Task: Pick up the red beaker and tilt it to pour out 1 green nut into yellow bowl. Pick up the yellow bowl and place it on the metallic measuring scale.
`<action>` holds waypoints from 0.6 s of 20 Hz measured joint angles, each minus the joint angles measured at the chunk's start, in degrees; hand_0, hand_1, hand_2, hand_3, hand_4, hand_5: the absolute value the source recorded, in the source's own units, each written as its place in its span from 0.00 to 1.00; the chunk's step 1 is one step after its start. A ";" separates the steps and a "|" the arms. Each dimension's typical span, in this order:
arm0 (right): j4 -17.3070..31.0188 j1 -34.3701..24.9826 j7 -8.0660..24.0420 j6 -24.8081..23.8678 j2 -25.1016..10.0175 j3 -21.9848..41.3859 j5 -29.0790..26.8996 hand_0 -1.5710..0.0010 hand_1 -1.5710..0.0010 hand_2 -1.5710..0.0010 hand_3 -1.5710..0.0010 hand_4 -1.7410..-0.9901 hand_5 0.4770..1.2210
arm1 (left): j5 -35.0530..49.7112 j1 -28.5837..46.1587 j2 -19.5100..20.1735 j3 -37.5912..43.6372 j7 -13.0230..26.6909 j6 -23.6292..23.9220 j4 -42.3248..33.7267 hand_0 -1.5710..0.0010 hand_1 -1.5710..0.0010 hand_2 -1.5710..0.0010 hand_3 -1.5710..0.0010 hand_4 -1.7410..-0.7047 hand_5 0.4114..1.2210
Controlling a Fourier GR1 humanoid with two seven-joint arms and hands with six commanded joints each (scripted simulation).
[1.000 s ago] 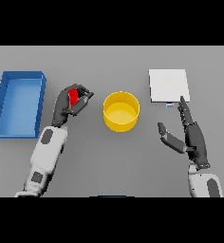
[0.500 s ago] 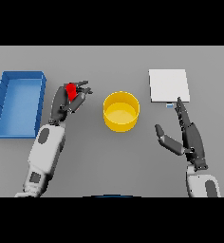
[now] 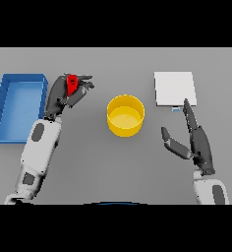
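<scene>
Left robot hand [image 3: 64,96]: clenched round the red beaker [image 3: 72,83], fingers and thumb curled about it. The beaker sits high in the grasp, only its upper red part showing above the dark fingers [image 3: 83,84], which point toward the middle of the worktop [image 3: 113,167]. Whether the beaker touches the surface cannot be told from this view. No green nut can be made out in or near the beaker.

Right robot hand [image 3: 196,142]: released, holding nothing. Its fingers are straight and point away from the robot, the thumb spread out toward the middle. The fingertips reach just over the near edge of the metallic measuring scale [image 3: 174,88].

Yellow bowl [image 3: 125,115]: upright on the worktop, between the two hands and apart from both. It stands to the right of the beaker and nearer the robot than the scale. Its inside shows plain yellow.

Metallic measuring scale: a flat pale square plate at the far right of the worktop, with a small blue mark at its near edge. Nothing rests on it.

Blue bin [image 3: 5,106]: an open rectangular tray at the far left, just beside the left arm.
</scene>
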 measured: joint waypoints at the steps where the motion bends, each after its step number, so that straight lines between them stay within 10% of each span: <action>1: -0.45 0.85 -0.88 0.05 0.11 0.09 -0.13 1.00 1.00 1.00 1.00 0.69 0.25 | -0.35 -0.53 0.62 -0.20 0.22 -0.18 0.31 0.01 0.01 0.01 0.01 0.02 0.90; 12: -1.60 0.38 3.39 0.57 -0.54 0.26 0.22 1.00 1.00 1.00 1.00 0.75 0.26 | -17.98 -8.85 9.84 -16.73 9.20 -5.08 -0.24 0.00 0.00 0.00 0.00 0.00 0.90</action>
